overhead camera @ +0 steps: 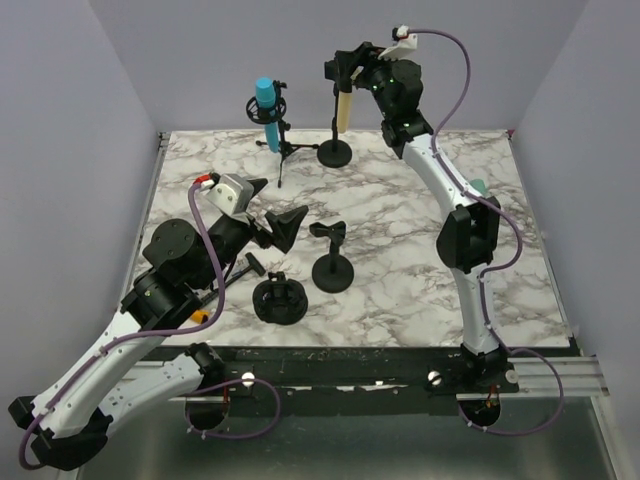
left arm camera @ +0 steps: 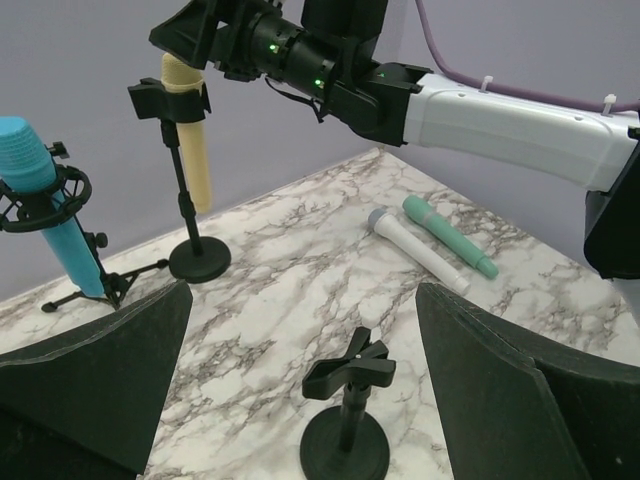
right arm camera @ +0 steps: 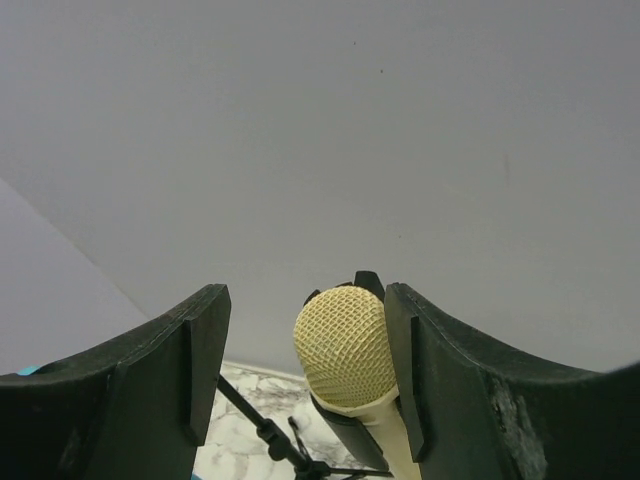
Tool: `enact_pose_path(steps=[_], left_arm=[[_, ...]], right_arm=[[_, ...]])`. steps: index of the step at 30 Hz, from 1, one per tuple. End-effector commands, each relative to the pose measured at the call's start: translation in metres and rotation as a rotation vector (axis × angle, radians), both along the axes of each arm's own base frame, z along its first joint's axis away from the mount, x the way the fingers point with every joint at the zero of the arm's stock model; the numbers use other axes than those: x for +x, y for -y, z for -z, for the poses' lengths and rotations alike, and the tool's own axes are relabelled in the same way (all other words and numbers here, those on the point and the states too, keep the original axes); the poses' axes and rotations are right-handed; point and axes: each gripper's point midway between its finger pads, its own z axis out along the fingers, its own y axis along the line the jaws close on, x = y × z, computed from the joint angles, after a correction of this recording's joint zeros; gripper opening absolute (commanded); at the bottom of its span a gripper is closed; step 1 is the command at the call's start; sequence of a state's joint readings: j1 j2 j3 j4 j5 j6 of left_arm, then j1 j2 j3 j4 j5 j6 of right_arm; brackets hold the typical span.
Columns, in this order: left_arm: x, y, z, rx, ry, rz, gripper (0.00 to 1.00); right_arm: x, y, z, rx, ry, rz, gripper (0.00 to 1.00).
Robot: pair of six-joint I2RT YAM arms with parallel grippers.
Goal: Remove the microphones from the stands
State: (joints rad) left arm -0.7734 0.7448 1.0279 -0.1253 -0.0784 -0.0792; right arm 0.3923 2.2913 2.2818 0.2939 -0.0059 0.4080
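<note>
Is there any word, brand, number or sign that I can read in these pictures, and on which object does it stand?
None: no text, label or number shows on the yellow microphone, the blue microphone, the white microphone, the green microphone or the empty stand.

Smooth marble-look table [overhead camera: 400,210], mesh-headed microphone [right arm camera: 340,345] (matt cream)

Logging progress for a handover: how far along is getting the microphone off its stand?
Looks done: the approach. The open right gripper straddles the head of the cream microphone. In hand: closing on it; a gap shows beside one finger, so there is no grip yet. Left: clamp, then lift it out of the clip that holds it. The left gripper sits open, away from it.
</note>
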Motion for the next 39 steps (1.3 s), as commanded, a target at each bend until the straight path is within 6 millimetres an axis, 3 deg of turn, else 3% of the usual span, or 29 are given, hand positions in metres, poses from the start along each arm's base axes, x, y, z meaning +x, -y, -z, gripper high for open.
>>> enact_pose_path(steps=[1,10,15,19,27,31,37,39], left_arm=[[-0.003,-0.002,-0.004,-0.014,0.001,0.004,0.99],[-0.004,-0.005,-0.006,-0.018,0.006,-0.002,0.99],[-0.004,-0.004,-0.005,-0.017,0.005,-0.001,0.99],[-0.004,-0.003,-0.005,-0.016,0.003,0.002,0.99],[-0.003,-0.003,-0.004,-0.015,0.0,0.002,0.99],[-0.002,-0.003,-0.004,-0.013,0.0,-0.002,0.99],[-0.005,0.0,-0.004,-0.022,-0.004,0.02,0.99],[-0.005,0.001,-0.004,-0.023,-0.006,0.026,0.99]], right_arm=[[0.007,-0.005,0.021,-0.124,-0.05,0.092,0.7],[0.01,-0.015,0.035,-0.244,-0.045,0.174,0.7],[0.013,-0.01,0.043,-0.285,-0.054,0.238,0.81],[0.015,-0.009,0.047,-0.305,-0.054,0.249,0.8],[0.014,-0.005,0.05,-0.336,-0.06,0.263,0.52],[0.006,-0.011,0.041,-0.352,-0.044,0.215,0.34],[-0.027,-0.025,0.01,-0.42,0.037,0.06,0.04],[-0.04,-0.026,0.002,-0.44,0.055,0.018,0.01]])
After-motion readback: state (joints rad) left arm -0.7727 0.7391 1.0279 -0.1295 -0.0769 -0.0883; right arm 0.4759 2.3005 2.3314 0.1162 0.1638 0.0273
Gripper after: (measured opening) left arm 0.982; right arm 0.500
